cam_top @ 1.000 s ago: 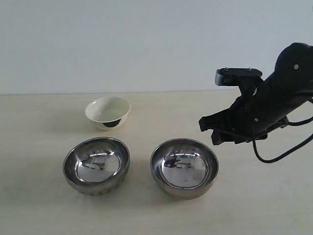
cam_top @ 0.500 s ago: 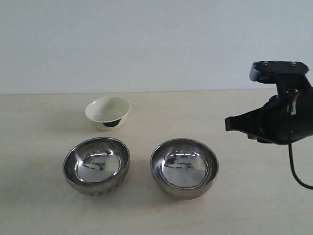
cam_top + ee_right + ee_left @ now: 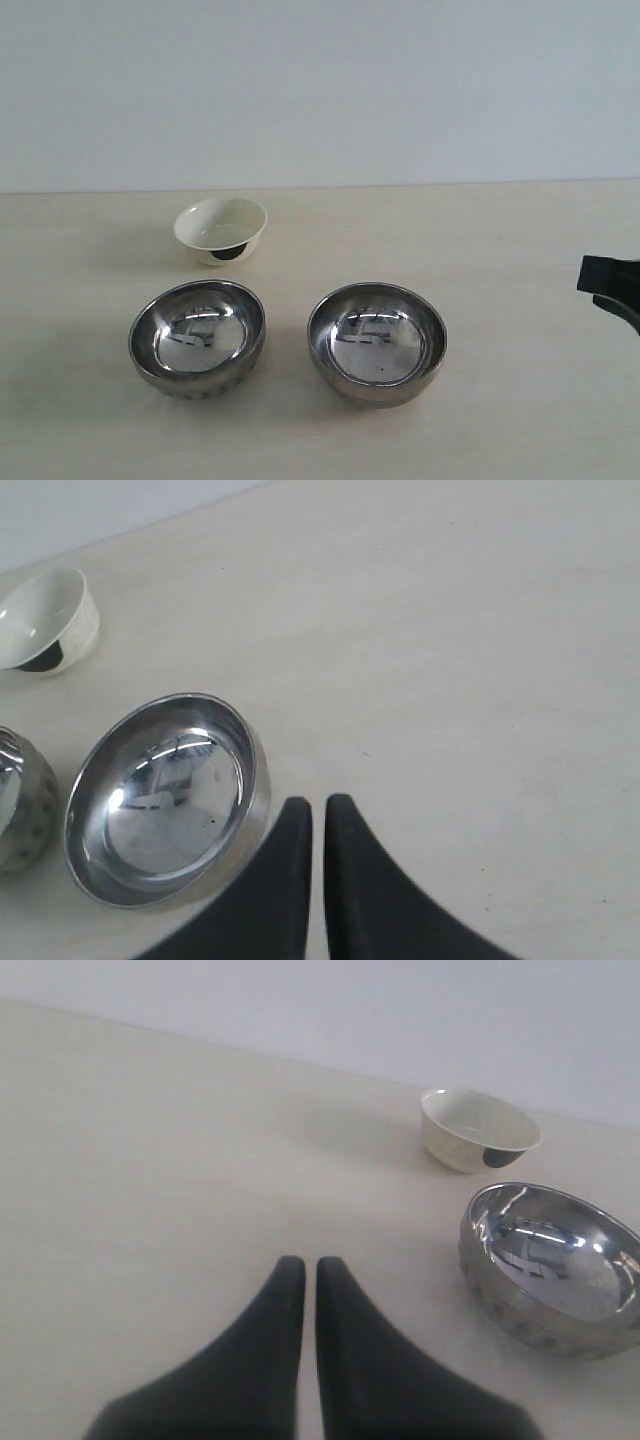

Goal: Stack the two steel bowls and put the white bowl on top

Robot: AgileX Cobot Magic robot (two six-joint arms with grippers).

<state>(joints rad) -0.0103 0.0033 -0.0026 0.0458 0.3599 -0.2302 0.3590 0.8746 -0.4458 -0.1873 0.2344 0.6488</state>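
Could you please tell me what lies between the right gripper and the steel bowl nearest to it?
Only bare tabletop lies between the right gripper and the right-hand steel bowl; the exterior view shows it.

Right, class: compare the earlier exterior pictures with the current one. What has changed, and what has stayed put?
The right arm pulled back to the right, so only a sliver shows at the edge of the exterior view. The right end effector went from open to shut, gripping nothing. The left steel bowl, the right steel bowl and the white bowl stayed in place, unstacked.
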